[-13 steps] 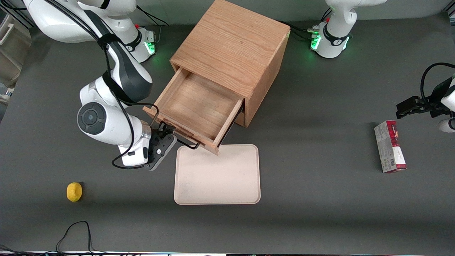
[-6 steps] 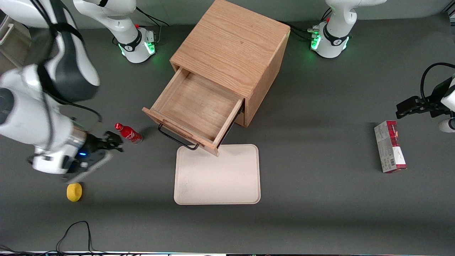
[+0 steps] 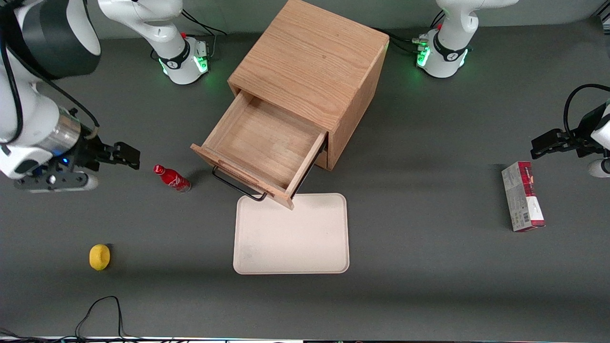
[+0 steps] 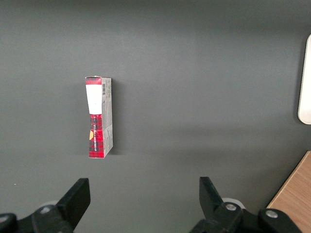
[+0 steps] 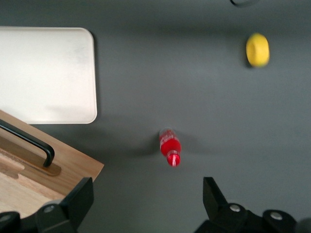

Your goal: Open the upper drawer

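Note:
The upper drawer (image 3: 264,145) of the wooden cabinet (image 3: 310,62) stands pulled far out, and its inside is bare. Its thin black bar handle (image 3: 238,186) faces the tray, and nothing holds it. The lower drawer is hidden beneath it. My right gripper (image 3: 125,157) is open and empty, well away from the drawer toward the working arm's end of the table, above a red bottle (image 3: 171,177). In the right wrist view the open gripper (image 5: 147,204) hangs above the red bottle, with the drawer front (image 5: 63,170) and handle (image 5: 26,141) off to one side.
A beige tray (image 3: 290,233) lies in front of the open drawer and also shows in the right wrist view (image 5: 46,73). The red bottle (image 5: 170,145) stands on the table. A yellow lemon (image 3: 99,257) sits nearer the front camera. A red-and-white box (image 3: 523,196) lies toward the parked arm's end.
My right gripper has come off the drawer handle and swung away toward the working arm's end of the table, uncovering the red bottle. The drawer stays open.

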Action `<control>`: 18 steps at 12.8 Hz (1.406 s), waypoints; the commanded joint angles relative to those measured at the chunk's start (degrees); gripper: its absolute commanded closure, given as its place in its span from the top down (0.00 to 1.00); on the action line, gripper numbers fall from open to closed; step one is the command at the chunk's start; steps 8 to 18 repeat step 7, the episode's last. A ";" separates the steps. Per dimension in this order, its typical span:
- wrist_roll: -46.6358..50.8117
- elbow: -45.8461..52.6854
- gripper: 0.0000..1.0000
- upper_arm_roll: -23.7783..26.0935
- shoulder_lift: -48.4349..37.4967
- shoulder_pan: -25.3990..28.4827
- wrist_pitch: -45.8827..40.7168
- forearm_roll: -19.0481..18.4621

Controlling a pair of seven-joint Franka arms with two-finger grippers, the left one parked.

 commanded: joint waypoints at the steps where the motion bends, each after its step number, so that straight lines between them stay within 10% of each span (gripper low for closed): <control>1: -3.31 -20.04 1.00 -7.05 -15.48 0.14 8.80 3.42; 18: -9.59 -19.64 1.00 -11.54 -17.18 -0.04 5.57 3.16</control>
